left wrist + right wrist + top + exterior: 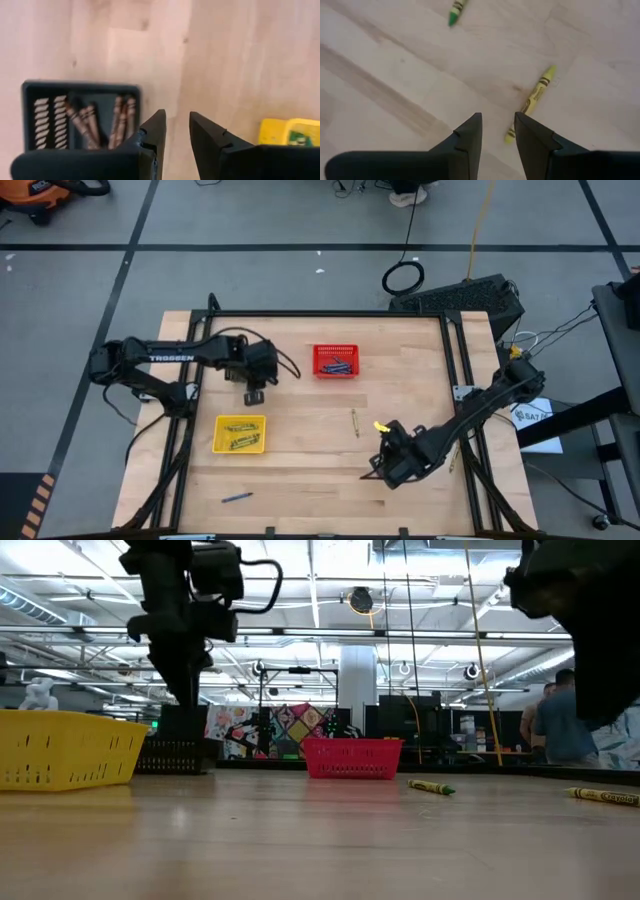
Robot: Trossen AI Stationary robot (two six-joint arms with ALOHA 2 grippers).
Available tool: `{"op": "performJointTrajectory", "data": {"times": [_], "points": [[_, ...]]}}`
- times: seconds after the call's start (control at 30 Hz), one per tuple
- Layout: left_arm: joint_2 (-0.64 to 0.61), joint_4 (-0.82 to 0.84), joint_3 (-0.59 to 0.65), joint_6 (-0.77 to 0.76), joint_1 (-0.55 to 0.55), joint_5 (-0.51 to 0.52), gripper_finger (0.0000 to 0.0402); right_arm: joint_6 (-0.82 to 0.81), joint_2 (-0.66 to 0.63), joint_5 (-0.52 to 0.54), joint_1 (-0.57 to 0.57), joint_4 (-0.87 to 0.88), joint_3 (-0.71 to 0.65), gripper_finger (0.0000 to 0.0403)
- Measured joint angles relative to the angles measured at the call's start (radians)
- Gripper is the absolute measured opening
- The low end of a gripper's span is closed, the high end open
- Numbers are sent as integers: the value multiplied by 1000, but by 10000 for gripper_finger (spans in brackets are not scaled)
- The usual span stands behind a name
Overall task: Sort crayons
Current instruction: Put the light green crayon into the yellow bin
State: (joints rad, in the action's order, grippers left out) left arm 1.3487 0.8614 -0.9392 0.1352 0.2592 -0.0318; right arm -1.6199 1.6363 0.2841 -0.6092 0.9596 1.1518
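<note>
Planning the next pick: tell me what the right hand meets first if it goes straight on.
Probably the yellow-green crayon on the table, lying just ahead of the open right hand; depth is unclear.

Left claw (174,131) hangs with fingers slightly parted and empty — right claw (496,131) likewise, low over the table.

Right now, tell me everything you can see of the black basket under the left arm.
The black basket is a small rectangular container with slotted mesh walls, plastic by the look of it. It sits flat on the wooden table near the left side, directly below the left gripper, whose fingers are empty and hover above its edge without touching it. Inside lie several brown crayons, leaning together lengthwise. The yellow basket stands apart from it.
</note>
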Motion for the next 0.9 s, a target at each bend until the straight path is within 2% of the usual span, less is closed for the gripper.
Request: {"op": "performJointTrajectory", "data": {"times": [0.57, 0.73, 0.9], "points": [[0, -40, -2, -99, -248, 0, 84, -108, 68, -5, -2, 0, 0, 102], [0, -89, -2, -130, -300, 0, 84, -102, 140, -75, -2, 3, 0, 102], [0, -131, -2, -129, -330, 0, 84, -100, 180, -93, -2, 16, -1, 102]]}}
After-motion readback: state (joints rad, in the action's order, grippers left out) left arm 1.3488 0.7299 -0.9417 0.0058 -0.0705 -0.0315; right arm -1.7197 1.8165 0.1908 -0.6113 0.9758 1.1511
